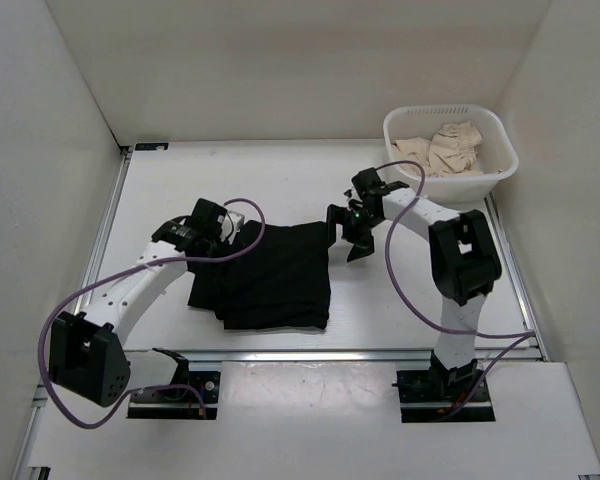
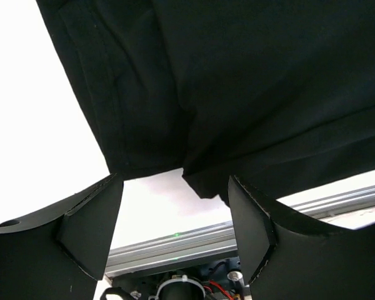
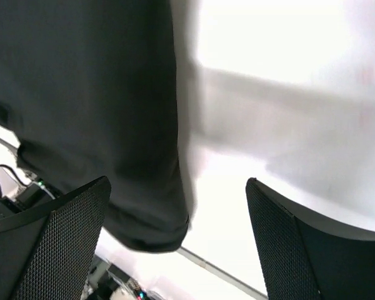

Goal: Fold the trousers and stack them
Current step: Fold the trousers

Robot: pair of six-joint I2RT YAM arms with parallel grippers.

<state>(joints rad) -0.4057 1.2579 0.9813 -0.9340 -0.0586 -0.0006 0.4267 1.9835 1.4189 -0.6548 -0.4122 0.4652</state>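
Your trousers (image 1: 275,280) are lying folded into a black block at the centre of the top view, flat on the white table (image 1: 280,175). Their lower edge sits near the metal rail (image 1: 310,354) along the bottom.

Left gripper (image 1: 212,222) sits over the block's upper left corner. In its wrist view the left gripper (image 2: 174,180) has its fingers (image 2: 90,228) spread apart with nothing between them. Black cloth fills the upper part of that frame, and a bare sliver of table shows in the gap.

Right gripper (image 1: 352,238) hangs just off the block's upper right corner. In its wrist view the right gripper (image 3: 178,182) also has its fingers (image 3: 65,237) wide apart and gripping nothing. The trousers' edge runs down the left half of the frame, with bare table on the right.

Around you, a white basket (image 1: 460,190) stands at upper right, just behind the right arm, with beige cloth (image 1: 440,148) crumpled inside. Purple cables (image 1: 405,290) loop off both arms, and the left one arcs over the trousers' upper left corner.
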